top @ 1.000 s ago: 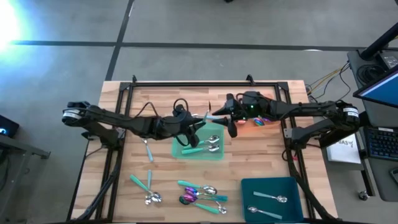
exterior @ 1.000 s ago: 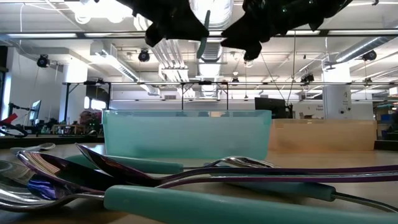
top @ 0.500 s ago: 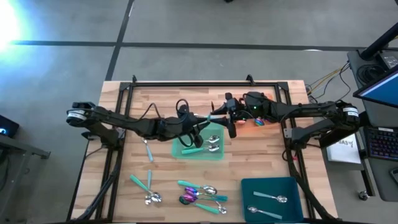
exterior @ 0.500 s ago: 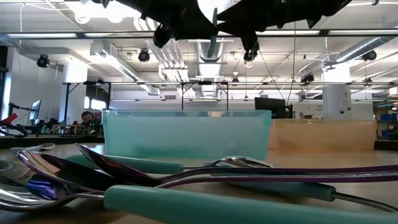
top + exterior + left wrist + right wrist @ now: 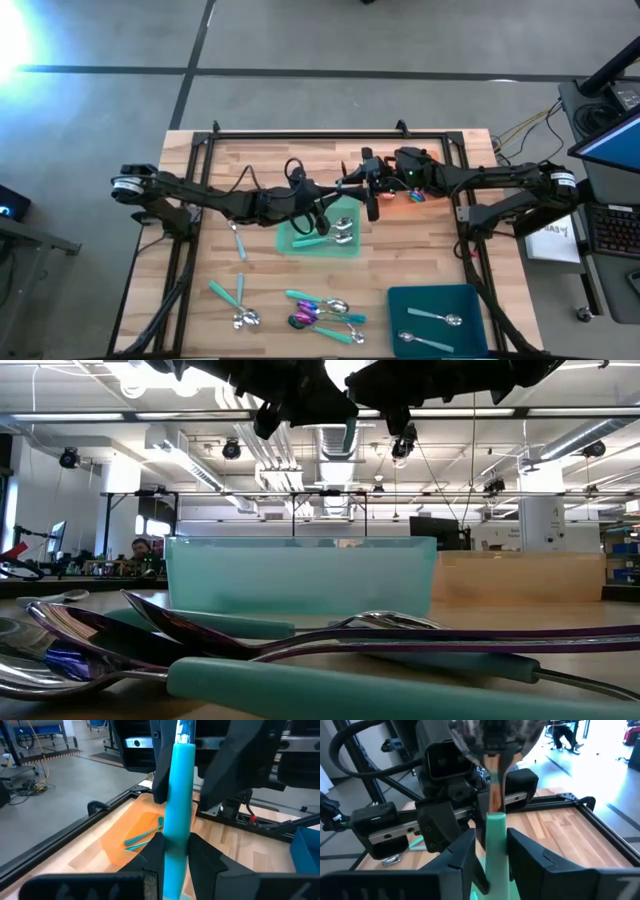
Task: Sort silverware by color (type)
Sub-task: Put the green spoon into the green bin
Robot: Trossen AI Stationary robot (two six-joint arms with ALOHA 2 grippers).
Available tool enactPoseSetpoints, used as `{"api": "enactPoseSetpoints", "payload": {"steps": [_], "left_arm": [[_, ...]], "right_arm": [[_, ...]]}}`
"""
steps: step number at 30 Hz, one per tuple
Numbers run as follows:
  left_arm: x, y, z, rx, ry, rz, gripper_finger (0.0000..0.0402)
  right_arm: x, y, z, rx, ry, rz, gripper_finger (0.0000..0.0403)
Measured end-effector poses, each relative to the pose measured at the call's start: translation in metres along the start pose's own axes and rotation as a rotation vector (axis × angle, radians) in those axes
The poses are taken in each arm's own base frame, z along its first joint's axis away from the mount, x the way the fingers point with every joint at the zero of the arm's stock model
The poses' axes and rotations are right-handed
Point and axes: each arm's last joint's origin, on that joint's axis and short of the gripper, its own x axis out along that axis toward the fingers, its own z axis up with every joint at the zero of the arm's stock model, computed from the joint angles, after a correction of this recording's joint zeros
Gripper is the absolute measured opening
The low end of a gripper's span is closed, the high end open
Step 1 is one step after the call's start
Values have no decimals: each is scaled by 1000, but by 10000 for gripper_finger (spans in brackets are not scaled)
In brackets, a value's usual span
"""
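Green tray point(image 5: 290, 243), orange tray point(image 5: 125, 832), dark teal tray point(image 5: 437, 299) on wooden table point(image 5: 420, 250).

Both arms stretched inward, left gripper point(image 5: 328, 192) and right gripper point(image 5: 350, 186) apparently meeting mid-table

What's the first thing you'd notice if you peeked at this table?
The two black arms meet in the air above the green tray, both pinching one teal-handled spoon: the left pincer grips its handle, and the right pincer is around it too. Next, a shiny heap of silver and purple spoons lies at the table's near edge, beside a dark teal tray with two spoons.
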Motion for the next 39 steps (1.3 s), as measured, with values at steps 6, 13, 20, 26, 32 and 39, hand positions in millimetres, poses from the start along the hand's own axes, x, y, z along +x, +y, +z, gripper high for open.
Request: {"api": "enactPoseSetpoints", "payload": {"steps": [6,13,20,26,32,39], "left_arm": [[0,0,2,2,-14,-2,42],[0,0,2,4,-12,-1,53],[-9,6,1,52,70,42,177],[-22,14,-4,56,211,78,203],[-38,23,-3,48,310,113,187],[-58,33,1,13,385,150,167]], "right_arm": [[0,0,1,-40,-10,0,35],[0,0,2,-48,-16,-1,35],[-4,-4,3,-50,-4,-63,35],[-5,-7,-8,-4,106,-96,35],[1,-1,-22,43,206,-75,35],[16,10,-41,63,293,-27,35]]}}
